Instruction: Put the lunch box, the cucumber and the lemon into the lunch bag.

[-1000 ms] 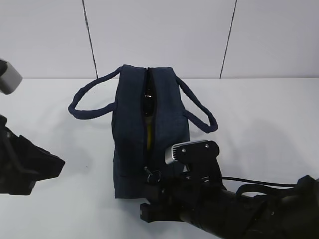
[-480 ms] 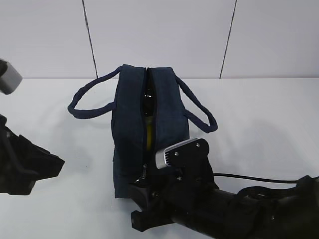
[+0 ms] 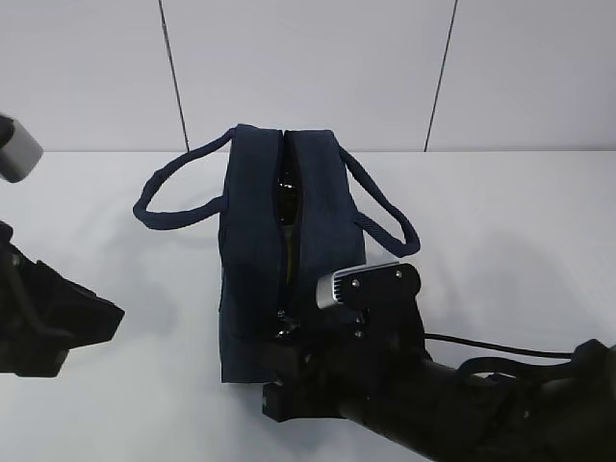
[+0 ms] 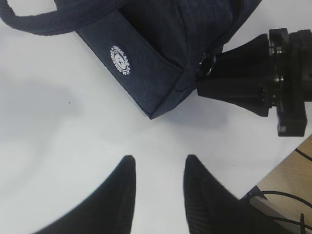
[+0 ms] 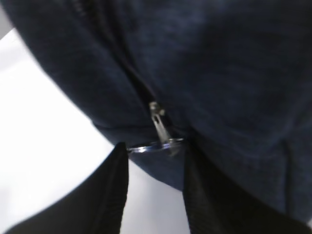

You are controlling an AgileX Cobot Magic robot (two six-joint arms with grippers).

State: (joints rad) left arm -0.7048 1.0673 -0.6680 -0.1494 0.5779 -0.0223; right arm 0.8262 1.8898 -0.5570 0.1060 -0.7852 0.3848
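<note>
Since lunch bag [image 3: 260, 250] is soft fabric, mid-table [image 3: 500, 221], expect sag; grab metal ring pull [image 5: 157, 145], small and slippery. Right tool [image 5: 155, 168] fingers straddle ring, grip unclear. Left tool [image 4: 157, 183] spread, empty, near-left. Yellow inside slit.

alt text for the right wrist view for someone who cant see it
Close-up of the right gripper with its two dark fingers either side of the metal ring pull on the lunch bag zipper. Navy fabric fills most of the frame, with white table at left.

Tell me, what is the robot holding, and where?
The right hand pinches the bag's metal zipper ring. The left hand holds nothing.
</note>
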